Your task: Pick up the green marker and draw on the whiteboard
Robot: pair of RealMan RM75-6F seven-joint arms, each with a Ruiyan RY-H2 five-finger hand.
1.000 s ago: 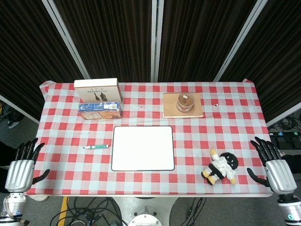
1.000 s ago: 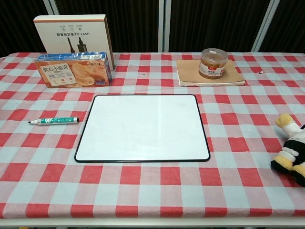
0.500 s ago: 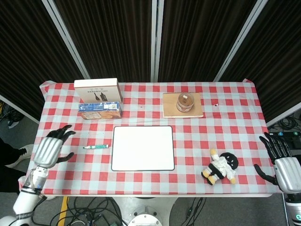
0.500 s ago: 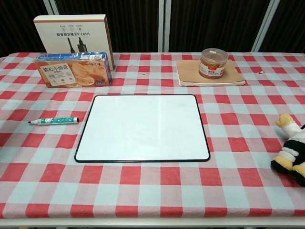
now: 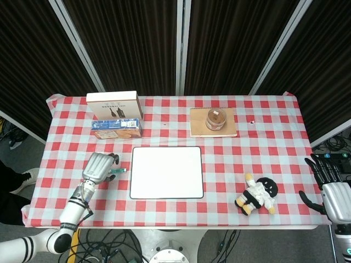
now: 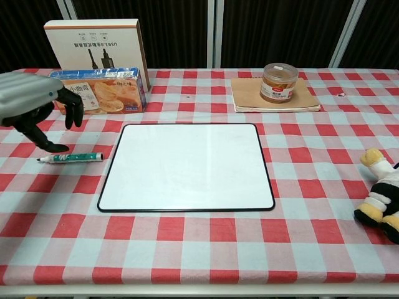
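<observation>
1. Green slim marker [image 6: 70, 157] lies flat on the red-checked tablecloth [image 6: 199, 249], just left of the white black-rimmed whiteboard [image 6: 187, 167].
2. My left hand [image 6: 34, 112] hovers over it, fingers apart, holding nothing.
3. I lower squarely, pinch mid-barrel, avoid rolling it.
4. My right hand [image 5: 333, 192] rests spread, off the table's edge.

A staged robot test bay in a lab, not a home. The table [image 5: 263, 150] wears a red-and-white checked cloth, and black pleated curtains [image 5: 131, 44] on pale metal poles [image 5: 180, 46] close it in from nine o'clock round to three. At six o'clock, loose cables [image 5: 115, 249] tangle on the grey floor beneath the table edge; more equipment and wiring sit at four o'clock.
</observation>
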